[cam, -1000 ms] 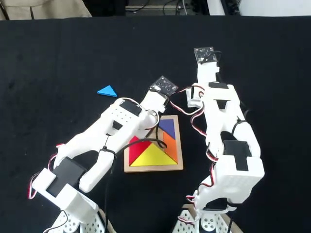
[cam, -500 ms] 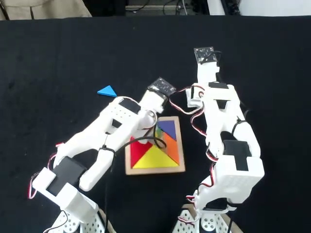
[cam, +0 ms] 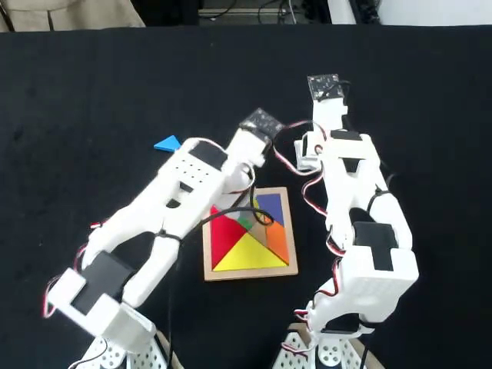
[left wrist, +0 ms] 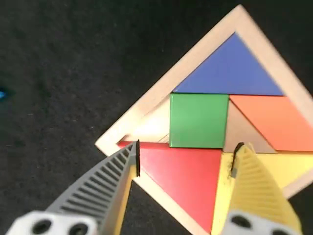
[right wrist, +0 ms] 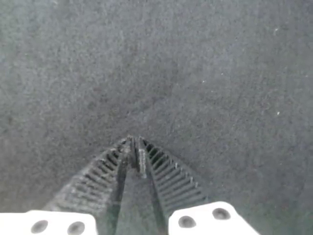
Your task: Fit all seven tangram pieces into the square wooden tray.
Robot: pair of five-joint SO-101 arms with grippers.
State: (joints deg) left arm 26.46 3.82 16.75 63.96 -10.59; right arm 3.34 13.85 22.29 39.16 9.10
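Note:
The square wooden tray (cam: 250, 274) lies between the two arms, holding red (cam: 223, 234), yellow (cam: 250, 252), orange, green and dark blue pieces. The left wrist view shows the tray (left wrist: 161, 84) close up, with the green square (left wrist: 199, 120), the dark blue triangle (left wrist: 234, 68) and the red triangle (left wrist: 183, 174). A bare triangular slot (left wrist: 151, 128) lies beside the green square. My left gripper (left wrist: 186, 157) hangs open above the red triangle and holds nothing. A small light blue triangle (cam: 167, 143) lies loose on the cloth, left of the tray. My right gripper (right wrist: 134, 147) is shut over bare black cloth.
The table is covered in black cloth (cam: 92, 84). The right arm (cam: 357, 200) stands close along the tray's right side. The left arm (cam: 169, 207) crosses the tray's far left corner. Open cloth stretches to the far left and far right.
The tray has slid slightly to the right and toward the front edge. My left arm's wrist has risen slightly, still over the tray. The right arm has not moved.

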